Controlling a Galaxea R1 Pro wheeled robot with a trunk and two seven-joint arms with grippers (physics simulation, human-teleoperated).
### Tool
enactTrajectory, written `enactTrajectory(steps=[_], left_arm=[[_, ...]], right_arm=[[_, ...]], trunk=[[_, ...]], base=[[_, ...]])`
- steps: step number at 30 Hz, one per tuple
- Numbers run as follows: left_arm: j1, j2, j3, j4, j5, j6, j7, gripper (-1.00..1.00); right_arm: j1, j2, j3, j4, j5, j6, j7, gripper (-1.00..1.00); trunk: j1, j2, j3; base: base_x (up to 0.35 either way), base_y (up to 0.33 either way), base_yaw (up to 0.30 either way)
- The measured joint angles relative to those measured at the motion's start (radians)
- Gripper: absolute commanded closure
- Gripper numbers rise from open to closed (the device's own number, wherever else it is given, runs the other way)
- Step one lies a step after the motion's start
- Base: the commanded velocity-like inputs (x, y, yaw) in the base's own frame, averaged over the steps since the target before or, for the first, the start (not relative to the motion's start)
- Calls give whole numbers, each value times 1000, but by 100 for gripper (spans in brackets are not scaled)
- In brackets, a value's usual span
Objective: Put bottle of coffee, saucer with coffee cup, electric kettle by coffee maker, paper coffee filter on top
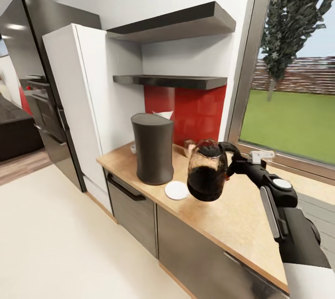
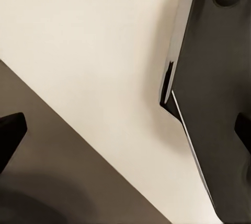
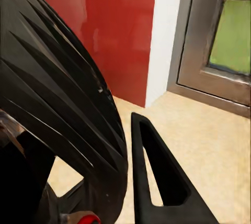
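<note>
One outstretched right arm apparently holds electric kettle above countertop.

You have open bench right of the coffee maker; the saucer lies just beside its base, under the held kettle.

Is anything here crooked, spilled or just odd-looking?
One thing: the electric kettle hangs in the air, held by its black handle in the right gripper, its base overlapping the saucer beside the coffee maker. It tilts a little, but no spill shows on the countertop.
</note>
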Motion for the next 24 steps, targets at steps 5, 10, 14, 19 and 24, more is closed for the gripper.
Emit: enactTrajectory(steps=[5,10,14,19,24], left_arm=[[1,0,-2,1,-2,4,-1,-100],[1,1,-2,1,-2,3,-2,-100],[1,1,-2,0,-2,-1,-2,-100],[1,2,-1,0,-2,-2,-2,-100],[0,2,-1,0,-2,-3,-2,-100]], right_arm=[[-42,7,1,3,-10,22,-206,100],[-42,18,0,5,-9,22,-231,100],[-41,48,1,13,-12,21,-232,100],[-41,59,1,23,-7,20,-233,100],[-41,60,0,26,-7,20,-233,100]], trunk=[[0,0,0],[0,0,0],[0,0,0],[0,0,0],[0,0,0]], base=[[42,22,0],[57,47,0],[218,211,0],[240,238,0],[249,239,-24]])
